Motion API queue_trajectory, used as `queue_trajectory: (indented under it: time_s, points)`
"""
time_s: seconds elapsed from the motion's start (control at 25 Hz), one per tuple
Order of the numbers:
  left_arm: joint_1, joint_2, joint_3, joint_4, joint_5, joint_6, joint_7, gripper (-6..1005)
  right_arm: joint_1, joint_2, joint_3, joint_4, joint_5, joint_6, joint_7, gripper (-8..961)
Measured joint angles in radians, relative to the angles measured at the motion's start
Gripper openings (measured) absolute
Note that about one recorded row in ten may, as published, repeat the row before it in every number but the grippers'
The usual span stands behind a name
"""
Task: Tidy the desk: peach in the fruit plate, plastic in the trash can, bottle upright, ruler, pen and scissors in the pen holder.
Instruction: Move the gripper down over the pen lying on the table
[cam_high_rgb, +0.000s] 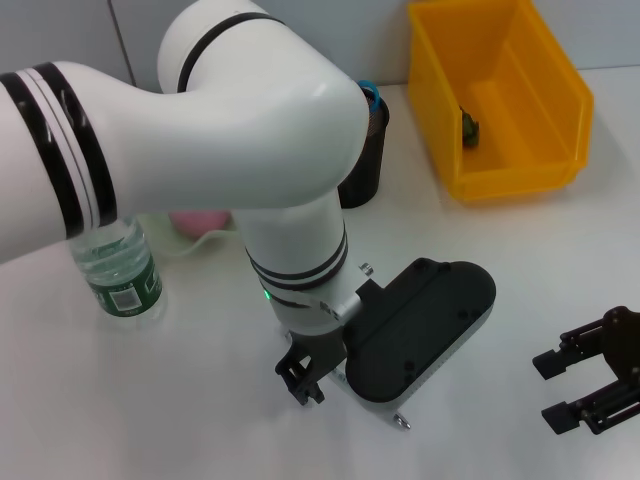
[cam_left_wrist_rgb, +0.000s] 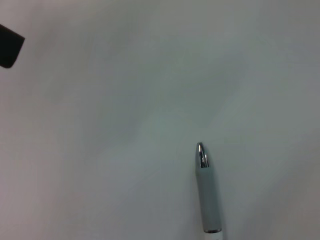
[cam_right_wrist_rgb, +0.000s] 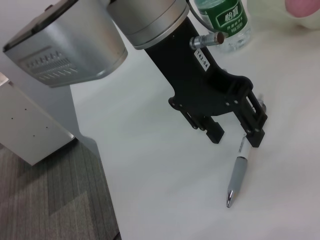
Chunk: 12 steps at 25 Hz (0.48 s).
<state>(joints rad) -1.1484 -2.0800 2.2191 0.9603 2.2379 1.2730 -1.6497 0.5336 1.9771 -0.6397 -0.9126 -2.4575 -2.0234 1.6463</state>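
From the head camera I saw my left gripper (cam_high_rgb: 303, 380) low over the table (cam_high_rgb: 150, 400), but the arm hid the pen. The right wrist view showed that pen (cam_right_wrist_rgb: 237, 177) lying flat, one end just under the spread fingers (cam_right_wrist_rgb: 256, 131), not clamped. My right gripper (cam_high_rgb: 590, 385) sat open, well apart.

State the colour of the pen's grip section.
Grey, with a silver metal tip; the pen shows best in the left wrist view.
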Motion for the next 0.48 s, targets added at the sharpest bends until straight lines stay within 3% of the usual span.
queue_trajectory:
  time_s: [0.48]
  points:
    - [0.003,0.000,0.002,0.005,0.001,0.004,-0.009,623,-0.002,-0.008,0.005,-0.009,0.006,-0.001,-0.009,751]
